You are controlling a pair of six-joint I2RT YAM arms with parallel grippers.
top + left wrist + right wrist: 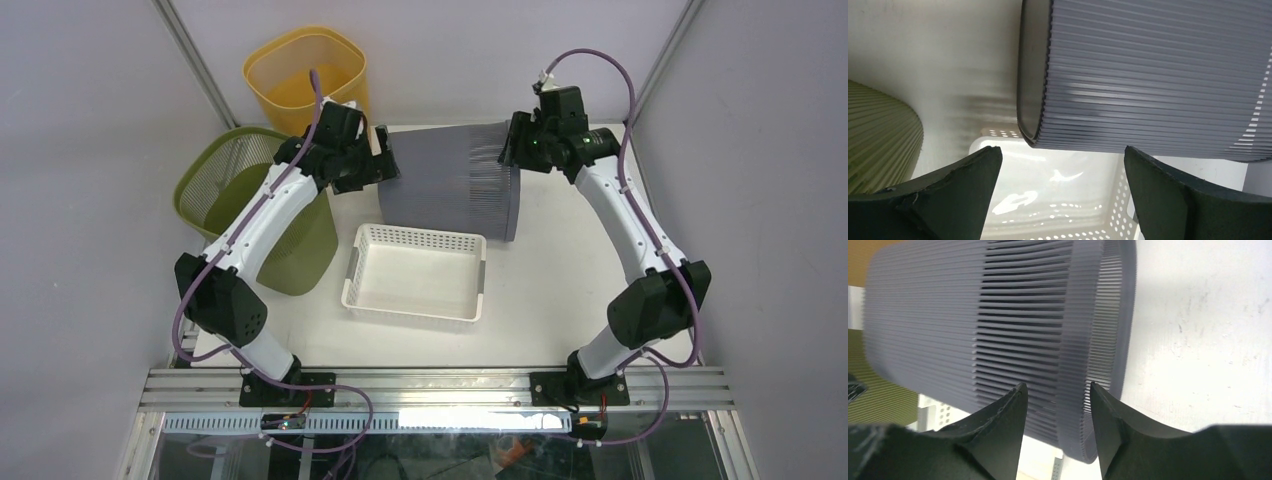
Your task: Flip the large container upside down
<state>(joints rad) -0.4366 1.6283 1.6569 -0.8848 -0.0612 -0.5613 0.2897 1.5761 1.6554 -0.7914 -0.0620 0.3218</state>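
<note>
The large container (450, 180) is a grey ribbed bin lying on its side at the back of the table, base to the left and open rim to the right. My left gripper (386, 160) is open at the base end. In the left wrist view its jaws (1063, 150) stand wide apart just short of the bin's base corner (1148, 75) and hold nothing. My right gripper (507, 146) is at the rim end. In the right wrist view its jaws (1057, 387) are part open over the bin's rim band (1075, 340), not closed on it.
A white perforated basket (350, 280) sits just in front of the bin, also in the left wrist view (1118, 200). A green bin (215, 170) stands at the left under the left arm. A yellow bin (300, 60) stands at the back left.
</note>
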